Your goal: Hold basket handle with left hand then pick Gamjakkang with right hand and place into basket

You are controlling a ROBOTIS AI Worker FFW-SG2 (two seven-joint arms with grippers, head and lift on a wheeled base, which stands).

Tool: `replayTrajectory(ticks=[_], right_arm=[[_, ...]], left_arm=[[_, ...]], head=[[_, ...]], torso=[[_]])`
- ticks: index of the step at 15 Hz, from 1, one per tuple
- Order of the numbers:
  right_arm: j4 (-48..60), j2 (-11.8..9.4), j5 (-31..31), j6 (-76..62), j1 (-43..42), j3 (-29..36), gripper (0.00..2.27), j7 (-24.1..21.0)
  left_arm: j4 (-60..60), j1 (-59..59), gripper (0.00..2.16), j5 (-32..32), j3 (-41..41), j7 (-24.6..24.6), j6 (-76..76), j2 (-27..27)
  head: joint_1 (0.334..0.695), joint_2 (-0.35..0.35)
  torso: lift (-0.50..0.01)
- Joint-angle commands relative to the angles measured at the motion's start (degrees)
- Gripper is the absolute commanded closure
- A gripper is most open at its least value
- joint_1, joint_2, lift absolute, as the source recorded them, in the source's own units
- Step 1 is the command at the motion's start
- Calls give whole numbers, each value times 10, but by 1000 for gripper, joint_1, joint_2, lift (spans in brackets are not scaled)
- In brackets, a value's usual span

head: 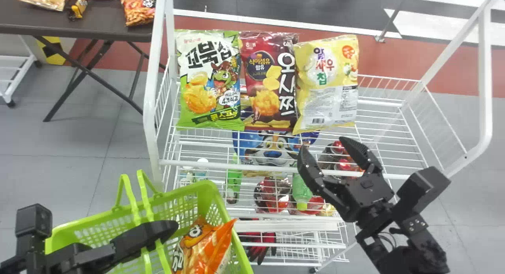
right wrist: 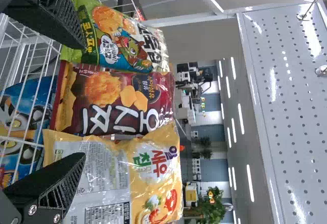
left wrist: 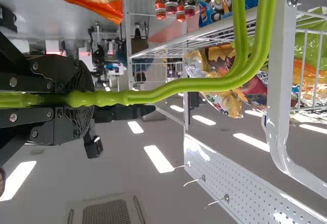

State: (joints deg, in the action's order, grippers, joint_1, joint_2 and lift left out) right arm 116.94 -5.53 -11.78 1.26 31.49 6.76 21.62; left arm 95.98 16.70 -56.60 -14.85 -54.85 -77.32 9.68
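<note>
So my best guess is the Gamjakkang (head: 213,242) is that glossy orange bag sitting in the basket (head: 205,197), low in the head view, a bit left of centre. If so, the pick-and-place part looks pretty much done. From the right gripper (head: 323,143), which hangs right of centre with its two black fingers spread and nothing between them, the bag lies down and to the left. The left gripper (left wrist: 82,98) is way nearer to it, but that one's pinched onto the basket handle (left wrist: 194,85), so not really free for grabbing. The bag runs off the bottom edge, so I can't call its long axis for sure.

Materials-wise: the bag is crinkly, shiny film, puffed up and creased, with a corner poking out by the rim. The basket is lime green plastic with lattice walls, and the handle is smooth, round bars with a beaded grip. The rack (head: 150,88) is white painted metal with wire shelves. Across the upper middle there's a row of pillow-shaped bags, all slick film: green (head: 209,84), dark red (head: 268,80), yellow (head: 327,80). The open fingers are just below that yellow one, so I'd back the right arm off gently without snagging film or wire. On the left I'd keep the pinch firm, since a round handle could roll and tip the basket.
</note>
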Motion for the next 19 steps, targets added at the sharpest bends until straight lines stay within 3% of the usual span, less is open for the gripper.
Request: replayTrajectory(ticks=[1, 7, 19], right_arm=[[-7, 3, 0, -2, 1, -5, 53, 0], [-15, 20, 1, 1, 5, -1, 53, -4], [-13, 25, 2, -1, 14, -1, 60, -4]], left_arm=[[-1, -3, 2148, 0, 1, 3, 0, 0], [-7, -7, 2148, 0, 4, 7, 0, 0], [-6, -3, 2148, -1, 5, 6, 0, 1]], head=[[695, -190], [695, -186], [695, -193]], torso=[[-17], [-17], [-17]])
